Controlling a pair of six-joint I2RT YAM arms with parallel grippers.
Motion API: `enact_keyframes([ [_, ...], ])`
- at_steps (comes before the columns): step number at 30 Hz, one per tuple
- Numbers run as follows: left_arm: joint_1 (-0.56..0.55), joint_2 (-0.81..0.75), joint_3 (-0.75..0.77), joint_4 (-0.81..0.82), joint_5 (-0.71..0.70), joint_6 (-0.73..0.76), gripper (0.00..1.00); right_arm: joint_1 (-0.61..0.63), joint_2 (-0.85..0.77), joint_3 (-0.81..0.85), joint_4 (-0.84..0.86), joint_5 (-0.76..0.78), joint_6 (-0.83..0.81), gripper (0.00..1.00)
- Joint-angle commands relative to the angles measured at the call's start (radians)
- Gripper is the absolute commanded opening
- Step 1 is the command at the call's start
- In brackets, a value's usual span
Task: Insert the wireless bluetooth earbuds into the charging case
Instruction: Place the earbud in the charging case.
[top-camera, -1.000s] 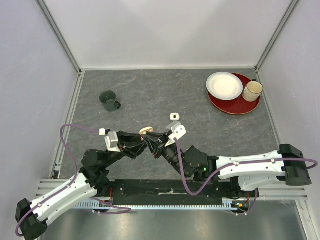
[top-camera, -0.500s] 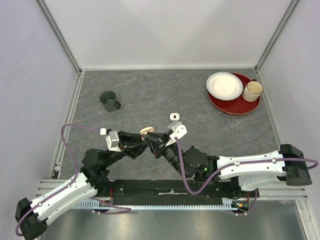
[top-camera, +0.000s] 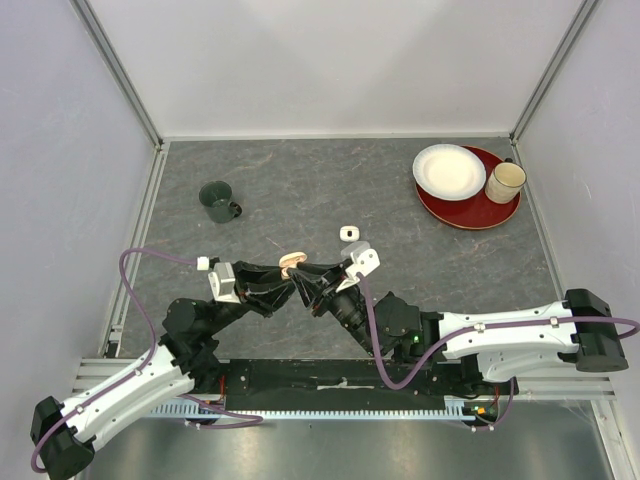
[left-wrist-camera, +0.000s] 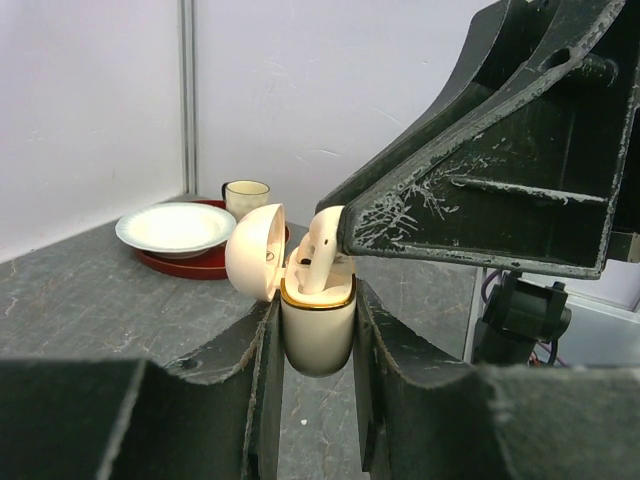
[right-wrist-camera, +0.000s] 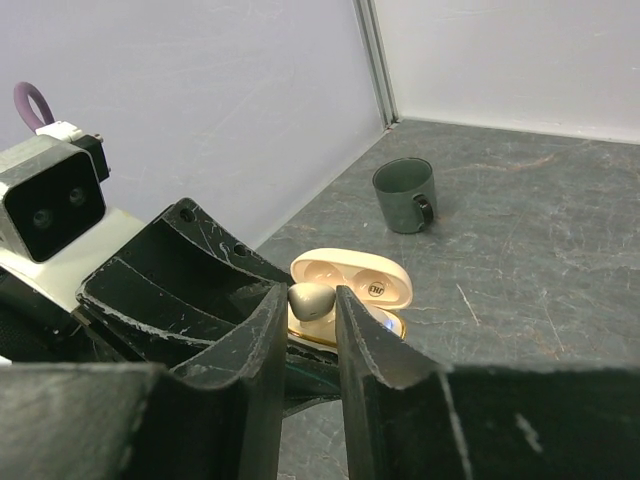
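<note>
My left gripper (top-camera: 290, 277) is shut on the cream charging case (top-camera: 293, 262) and holds it above the table with its lid open. In the left wrist view the case (left-wrist-camera: 318, 335) sits upright between my fingers (left-wrist-camera: 250, 370). My right gripper (top-camera: 310, 280) is shut on a pale beige earbud (right-wrist-camera: 311, 296), right at the case's open top (right-wrist-camera: 365, 282). In the left wrist view the earbud (left-wrist-camera: 318, 250) stands partly in the case's socket. A small white piece (top-camera: 348, 233) lies on the table beyond the grippers.
A dark green mug (top-camera: 217, 200) stands at the left back. A red tray (top-camera: 470, 212) at the right back carries a white bowl (top-camera: 448, 171) and a beige cup (top-camera: 505, 182). White walls enclose the table on three sides.
My right wrist has shifted slightly to the right and back. Both grippers still meet at the case, which has hardly moved.
</note>
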Motion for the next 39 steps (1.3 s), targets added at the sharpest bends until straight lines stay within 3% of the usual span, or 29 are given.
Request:
enact_keyframes([
  [1,-0.001,-0.007,0.045,0.106,-0.017,0.01,0.02,-0.007,-0.022,0.032,-0.027,0.065,-0.025,0.32],
  [18,-0.001,0.021,0.052,0.115,0.008,0.003,0.02,-0.007,0.007,0.057,-0.036,0.048,-0.035,0.33],
  [39,0.001,0.021,0.046,0.11,-0.006,0.0,0.02,-0.007,0.048,0.115,-0.12,-0.057,-0.031,0.22],
])
